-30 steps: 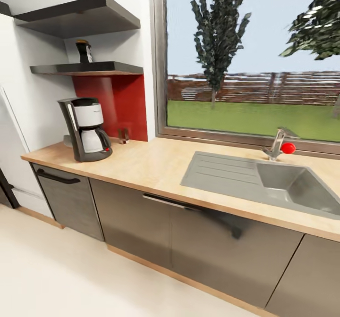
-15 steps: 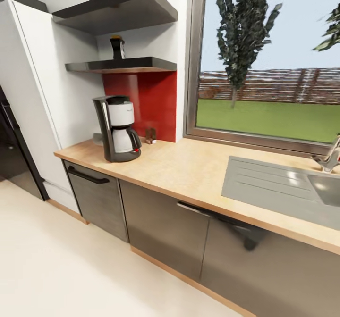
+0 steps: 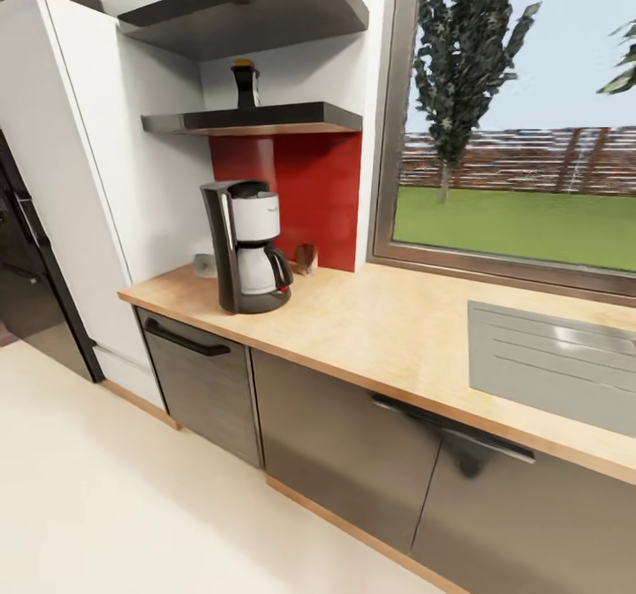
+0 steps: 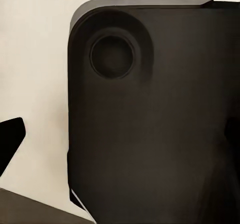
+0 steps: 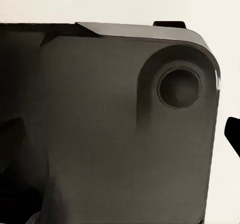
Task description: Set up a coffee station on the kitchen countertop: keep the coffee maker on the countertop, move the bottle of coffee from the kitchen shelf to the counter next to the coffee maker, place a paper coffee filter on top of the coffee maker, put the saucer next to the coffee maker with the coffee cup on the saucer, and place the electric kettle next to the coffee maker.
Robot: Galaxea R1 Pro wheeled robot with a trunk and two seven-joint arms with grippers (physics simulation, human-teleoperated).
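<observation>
Both wrist views look onto a dark rounded robot body panel (image 4: 150,124) over pale floor (image 4: 30,59), so whether either pair of jaws is spread or pressed together cannot be told, and no task thing lies near them. In the head view the coffee maker (image 3: 246,246) stands upright on the worktop (image 3: 389,329) near its left end, before the red wall panel (image 3: 309,196). The bottle of coffee (image 3: 245,83) stands above it on the kitchen shelf (image 3: 256,120). A small whitish object (image 3: 205,264), too unclear to name, sits just behind the coffee maker, and the steel sink (image 3: 556,360) lies well to the right
</observation>
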